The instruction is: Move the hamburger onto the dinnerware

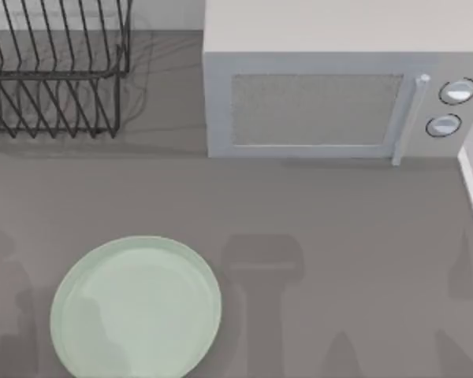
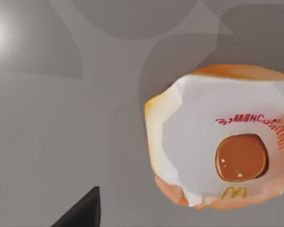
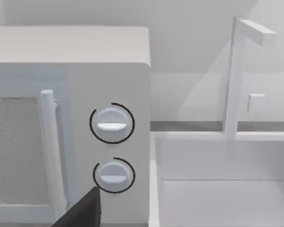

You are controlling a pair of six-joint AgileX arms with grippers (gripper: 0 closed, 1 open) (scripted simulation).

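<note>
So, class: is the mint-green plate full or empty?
Empty. In the top view the plate shows a bare surface, with shadows across it. The hamburger, in its wrapper, lies on the grey table.

Glossy, smooth pale mint-green round plate [image 1: 135,309] on matt grey table [image 1: 339,236]. Thin black wire dish rack [image 1: 55,71]. Smooth matt pale-grey microwave [image 1: 331,87], speckled mesh door panel. Crinkled white printed paper around tan, shiny-bunned hamburger [image 2: 222,142].

L gripper [image 2: 78,210] & R gripper [image 3: 80,210]: dark fingertip edge showing.
</note>
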